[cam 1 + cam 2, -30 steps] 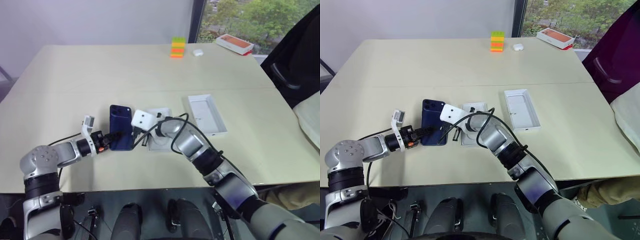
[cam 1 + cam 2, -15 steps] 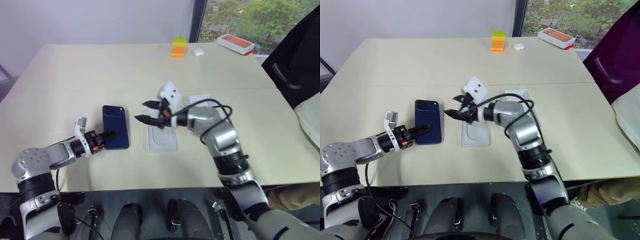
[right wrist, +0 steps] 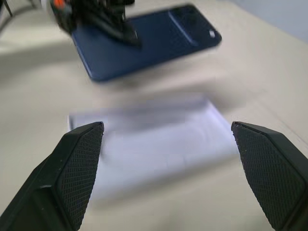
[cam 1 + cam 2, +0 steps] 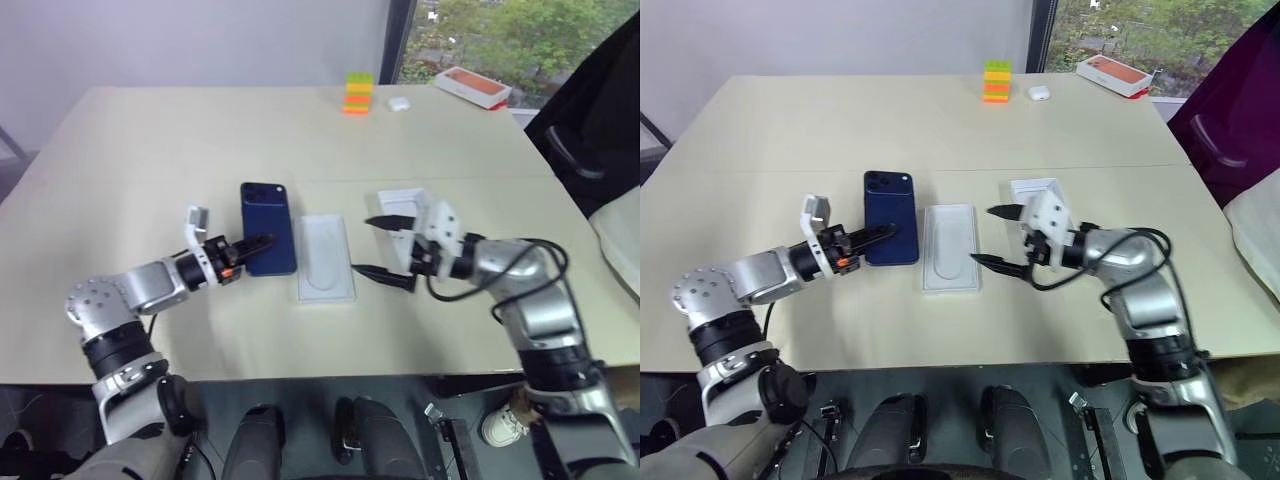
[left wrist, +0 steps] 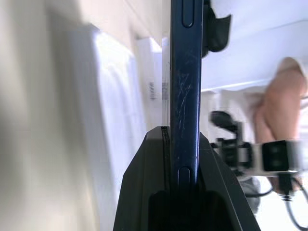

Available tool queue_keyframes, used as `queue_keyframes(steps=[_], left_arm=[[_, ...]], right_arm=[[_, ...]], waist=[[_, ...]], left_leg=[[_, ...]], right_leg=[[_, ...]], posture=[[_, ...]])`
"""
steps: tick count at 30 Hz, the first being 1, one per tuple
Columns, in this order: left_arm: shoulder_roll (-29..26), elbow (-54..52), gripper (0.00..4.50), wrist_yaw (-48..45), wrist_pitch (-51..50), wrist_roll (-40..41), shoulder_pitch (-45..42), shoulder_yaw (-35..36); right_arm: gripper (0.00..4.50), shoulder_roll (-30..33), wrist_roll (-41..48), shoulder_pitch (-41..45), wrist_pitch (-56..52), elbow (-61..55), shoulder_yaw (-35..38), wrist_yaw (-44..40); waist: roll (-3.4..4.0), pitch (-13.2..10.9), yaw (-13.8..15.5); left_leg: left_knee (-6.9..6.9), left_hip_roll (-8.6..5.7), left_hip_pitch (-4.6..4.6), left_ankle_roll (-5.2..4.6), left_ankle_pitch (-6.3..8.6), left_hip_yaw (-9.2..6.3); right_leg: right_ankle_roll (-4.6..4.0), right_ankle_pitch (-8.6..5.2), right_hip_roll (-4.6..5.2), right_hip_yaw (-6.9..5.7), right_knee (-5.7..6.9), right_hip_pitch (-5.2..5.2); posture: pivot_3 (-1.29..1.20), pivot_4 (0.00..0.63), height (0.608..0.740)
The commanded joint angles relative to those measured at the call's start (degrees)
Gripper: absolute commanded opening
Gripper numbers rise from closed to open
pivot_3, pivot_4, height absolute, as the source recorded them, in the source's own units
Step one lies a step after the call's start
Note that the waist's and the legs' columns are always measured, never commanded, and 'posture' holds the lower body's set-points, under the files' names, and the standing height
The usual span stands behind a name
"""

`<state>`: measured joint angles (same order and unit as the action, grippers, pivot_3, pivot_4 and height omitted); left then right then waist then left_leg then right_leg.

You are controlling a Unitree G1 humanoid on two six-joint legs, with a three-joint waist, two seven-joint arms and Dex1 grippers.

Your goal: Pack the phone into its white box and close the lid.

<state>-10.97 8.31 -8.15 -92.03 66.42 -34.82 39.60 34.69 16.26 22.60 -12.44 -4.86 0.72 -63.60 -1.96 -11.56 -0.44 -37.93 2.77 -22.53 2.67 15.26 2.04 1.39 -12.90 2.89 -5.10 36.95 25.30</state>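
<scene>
Pulled back rightward, my right tool (image 4: pixel 998 238) gapes wide and empty; my left tool (image 4: pixel 252 246) pinches the phone (image 4: pixel 268 241).

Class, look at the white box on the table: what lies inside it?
Nothing lies inside the white box. Its open base shows only its pale floor.

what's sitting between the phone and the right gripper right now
The white box's base lies flat on the table between the phone, held in the left gripper, and the open right gripper. The right eye view shows it.
</scene>
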Motion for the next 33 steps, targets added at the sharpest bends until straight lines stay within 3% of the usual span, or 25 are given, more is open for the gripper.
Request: queue_keyframes(steps=[1, 7, 33], left_arm=[[3.65, -1.38, 0.22, 4.05, -0.36, 2.66, -2.58, -0.29], [8.44, -0.37, 0.22, 9.44, 0.45, 2.21, -3.28, 0.21], [13.47, 0.69, 0.22, 14.93, 1.68, -1.9, -3.34, -3.55]], right_arm=[[4.45, 1.64, 2.03, -0.44, 3.16, -0.12, 2.36, -1.2], [4.45, 2.1, 2.06, -0.79, 4.29, 0.61, 2.35, -0.13], [4.45, 0.1, -0.19, 1.8, 6.75, 2.36, -1.44, 5.38]], waist=[[-0.02, -0.01, -0.21], [-0.03, -0.02, -0.2], [-0.04, -0.02, -0.02]], left_leg=[[-0.02, -0.02, 0.01, 0.0, 0.0, 0.02], [0.01, 0.07, 0.05, 0.0, 0.0, 0.0], [-0.02, 0.04, 0.03, 0.02, -0.01, 0.01]], right_leg=[[0.0, 0.0, 0.01, 0.02, 0.0, 0.0], [-0.01, 0.0, -0.13, 0.05, 0.02, 0.02], [-0.01, 0.0, -0.1, 0.03, 0.02, 0.01]], posture=[[0.0, 0.15, 0.74], [0.0, 0.15, 0.74], [0.0, 0.15, 0.74]])
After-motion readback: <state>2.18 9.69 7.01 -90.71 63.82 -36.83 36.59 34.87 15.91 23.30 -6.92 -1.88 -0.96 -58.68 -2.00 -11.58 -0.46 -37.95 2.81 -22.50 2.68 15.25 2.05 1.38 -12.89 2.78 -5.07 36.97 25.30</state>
